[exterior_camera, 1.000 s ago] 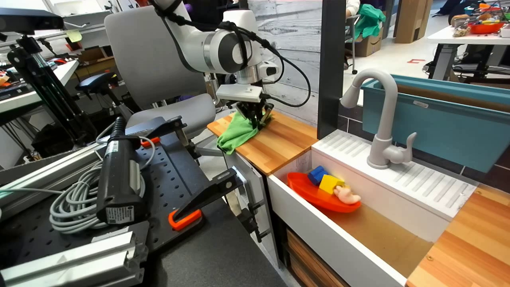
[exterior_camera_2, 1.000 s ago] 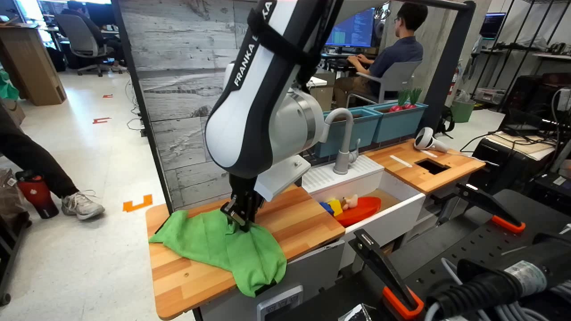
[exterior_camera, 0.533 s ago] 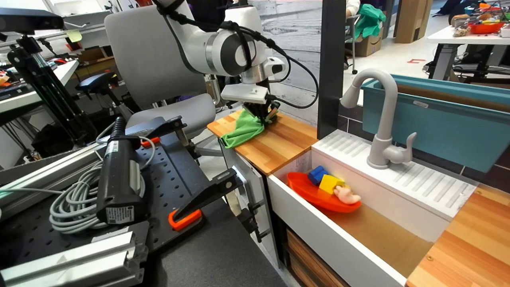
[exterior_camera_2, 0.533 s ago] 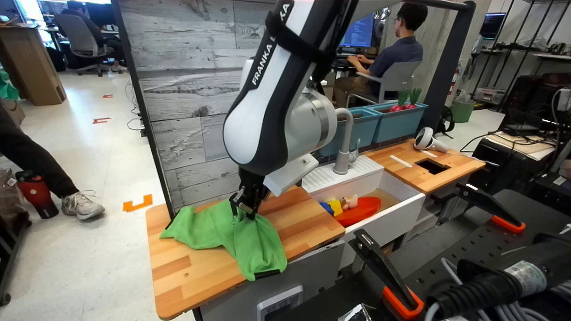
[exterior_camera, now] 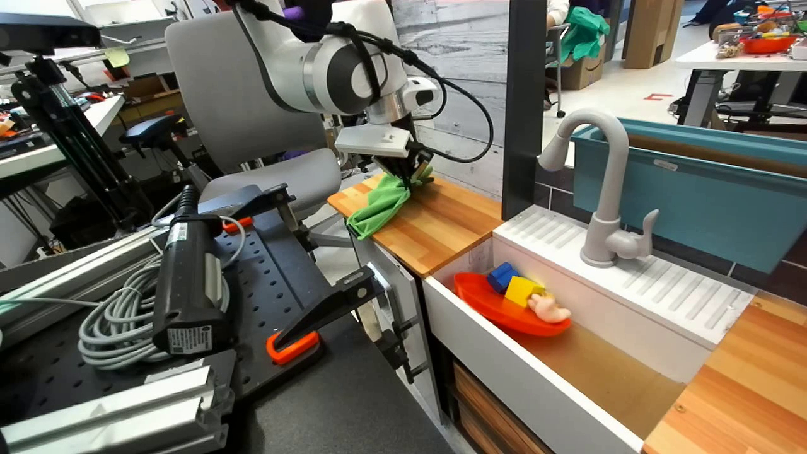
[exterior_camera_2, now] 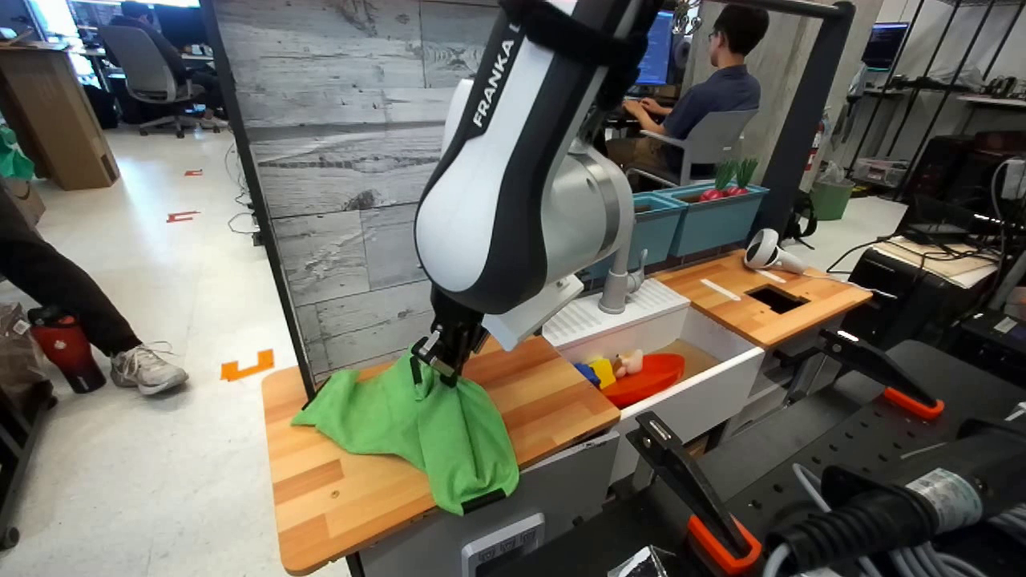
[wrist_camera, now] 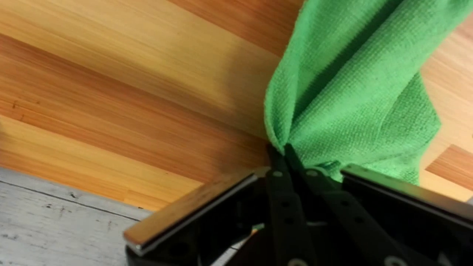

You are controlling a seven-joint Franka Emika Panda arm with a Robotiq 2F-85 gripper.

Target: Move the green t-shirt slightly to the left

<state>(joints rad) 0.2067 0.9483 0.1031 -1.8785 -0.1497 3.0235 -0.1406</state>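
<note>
The green cloth, seemingly the t-shirt, lies crumpled on the wooden countertop; it shows in both exterior views and in the wrist view. One end with a dark strip hangs over the counter's front edge. My gripper is shut on a gathered fold at the cloth's edge. It also shows in both exterior views, tilted and just above the counter, with the pinched part pulled up into a peak. The rest of the cloth rests on the counter.
A grey wood-look panel stands behind the counter. Beside the counter is a sink with a red boat-shaped dish holding blue and yellow blocks and a pink toy. A grey faucet rises behind it. Black clamps stand in front.
My gripper, now shut on the cloth, has risen slightly and shifted toward the back panel. The cloth has been drawn along a little, its far corner sliding inward from the counter's end.
</note>
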